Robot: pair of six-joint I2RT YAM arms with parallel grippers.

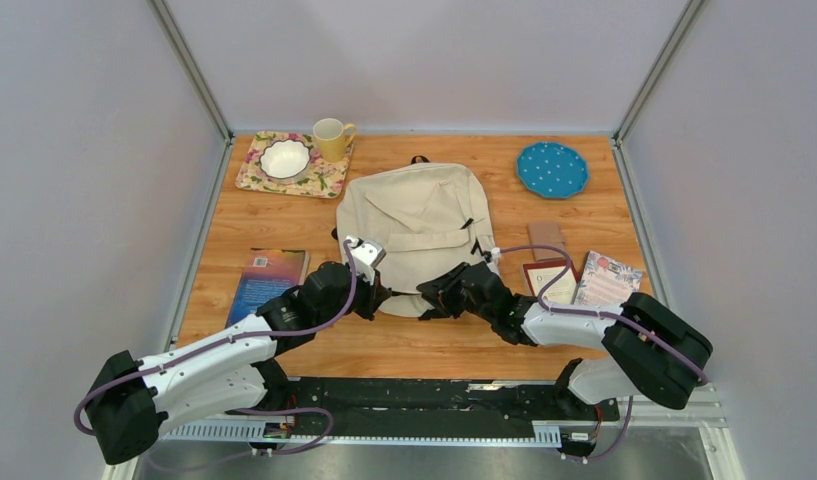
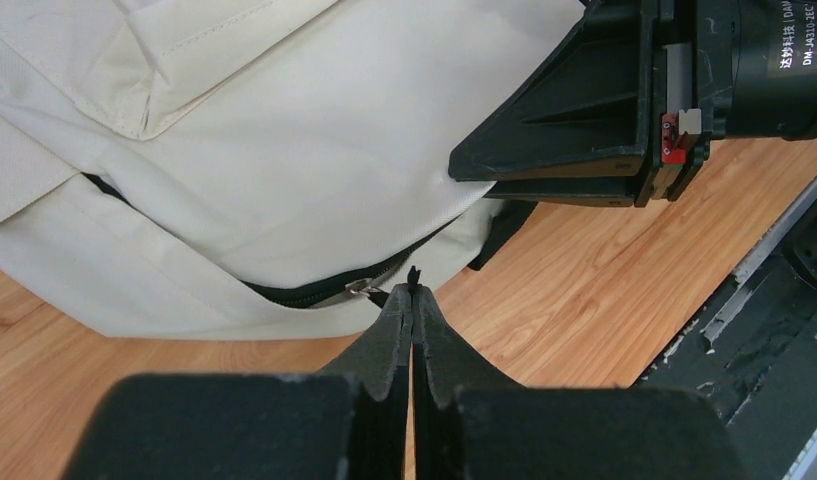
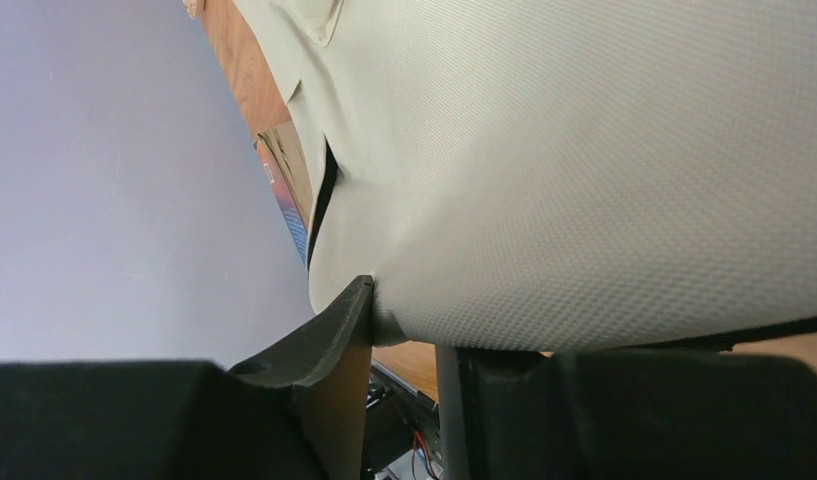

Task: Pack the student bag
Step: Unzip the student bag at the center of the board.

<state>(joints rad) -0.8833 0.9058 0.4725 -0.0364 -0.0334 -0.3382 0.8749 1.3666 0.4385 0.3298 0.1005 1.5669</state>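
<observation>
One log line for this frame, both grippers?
left gripper: shut on zipper pull | right gripper: pinching student bag near-edge fabric | zipper: partly open

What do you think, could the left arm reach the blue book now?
Probably yes: the blue book lies uncovered beside it, but its end effector seems shut on the zipper pull of the student bag and must release first.

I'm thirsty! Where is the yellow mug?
Top view: the yellow mug stands at the far left, at the floral tray's right corner, beside the white bowl.
</observation>
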